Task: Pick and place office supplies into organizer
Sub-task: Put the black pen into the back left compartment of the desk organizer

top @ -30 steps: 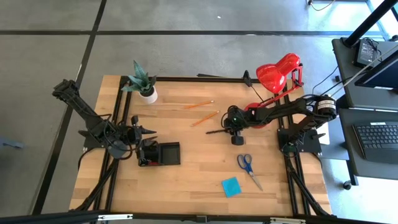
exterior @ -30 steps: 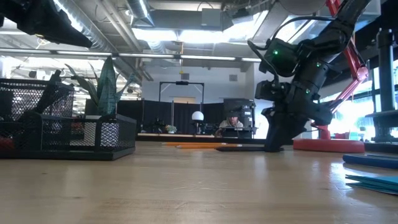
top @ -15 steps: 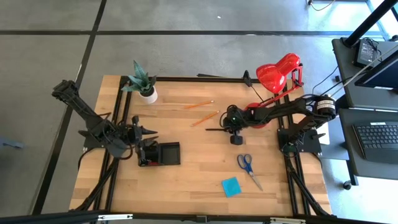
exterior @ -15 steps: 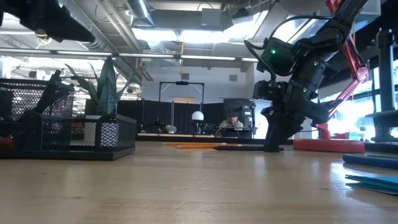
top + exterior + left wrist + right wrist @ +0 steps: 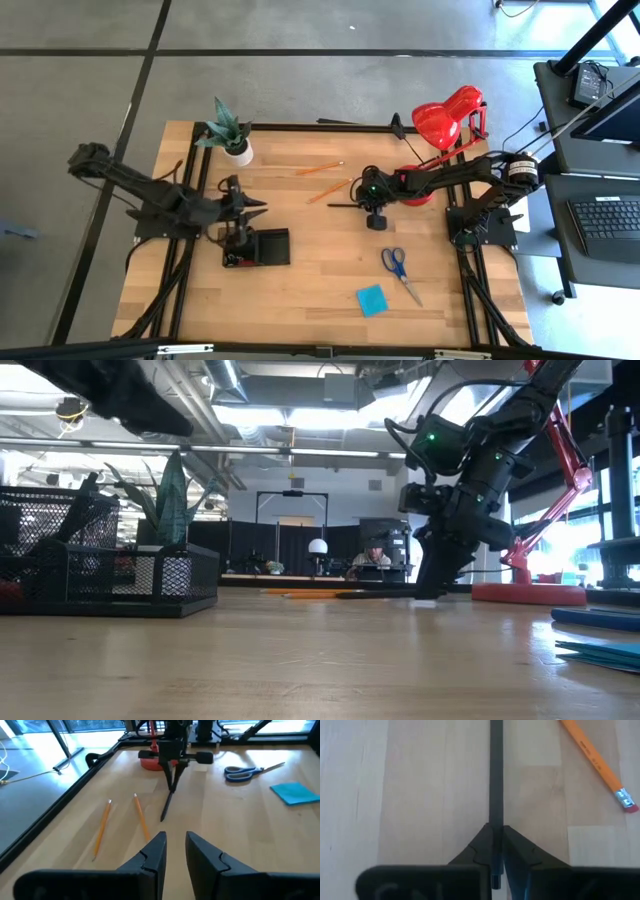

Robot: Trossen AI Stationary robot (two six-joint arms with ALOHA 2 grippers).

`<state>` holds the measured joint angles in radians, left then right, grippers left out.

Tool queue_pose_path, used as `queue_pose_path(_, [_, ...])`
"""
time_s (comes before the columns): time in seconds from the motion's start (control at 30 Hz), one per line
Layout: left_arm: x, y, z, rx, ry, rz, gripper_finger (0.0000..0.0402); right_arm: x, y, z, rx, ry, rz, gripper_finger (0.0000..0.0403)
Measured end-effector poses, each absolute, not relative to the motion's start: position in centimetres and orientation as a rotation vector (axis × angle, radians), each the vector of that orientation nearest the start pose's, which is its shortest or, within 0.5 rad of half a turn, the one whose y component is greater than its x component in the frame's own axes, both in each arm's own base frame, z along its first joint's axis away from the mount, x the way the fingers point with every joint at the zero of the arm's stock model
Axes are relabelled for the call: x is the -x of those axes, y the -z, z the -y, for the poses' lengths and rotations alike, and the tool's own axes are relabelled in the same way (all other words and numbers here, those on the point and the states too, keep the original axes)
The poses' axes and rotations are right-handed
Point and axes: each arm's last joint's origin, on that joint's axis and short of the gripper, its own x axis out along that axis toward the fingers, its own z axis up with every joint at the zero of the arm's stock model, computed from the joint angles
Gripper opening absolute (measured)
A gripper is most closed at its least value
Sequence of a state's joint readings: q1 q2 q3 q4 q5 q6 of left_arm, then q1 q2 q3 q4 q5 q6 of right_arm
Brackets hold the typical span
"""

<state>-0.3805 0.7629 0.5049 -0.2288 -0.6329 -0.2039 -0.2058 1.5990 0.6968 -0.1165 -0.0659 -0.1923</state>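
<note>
Right wrist view: right end effector (image 5: 496,840) pinches black pen (image 5: 496,775).

From up above, the left gripper (image 5: 238,222) covers one end of the organizer (image 5: 270,247), so whatever sits in those compartments is lost to me. Down at table height, the mesh hides its contents too, and the picture's edge cuts it off. The sticky-note pad (image 5: 598,650) is cropped there, merely a blue sliver.
</note>
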Motion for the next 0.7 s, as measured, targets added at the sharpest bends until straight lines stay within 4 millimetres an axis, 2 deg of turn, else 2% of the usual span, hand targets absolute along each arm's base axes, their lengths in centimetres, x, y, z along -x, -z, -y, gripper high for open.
queue_pose_path(0.23, [-19.2, -23.0, 2.3, -0.072, -0.193, -0.413, 0.0065, -27.2, -13.1, 5.5, 0.033, 0.029, -1.009, 0.0025])
queue_pose_path(0.4, [-21.7, -21.4, 0.7, -0.074, -0.162, -0.443, 0.0065, -27.3, -13.2, 5.5, 0.032, 0.027, -1.005, 0.0004])
queue_pose_path(0.53, [-23.2, -19.7, -0.3, -0.054, -0.154, -0.502, 0.0065, -27.3, -13.2, 5.5, 0.009, 0.039, -1.003, 0.0014])
queue_pose_path(0.7, [-26.5, -20.0, -0.5, -0.088, -0.083, -0.545, 0.0065, -27.2, -13.1, 5.4, -0.005, 0.044, -1.016, 0.0014])
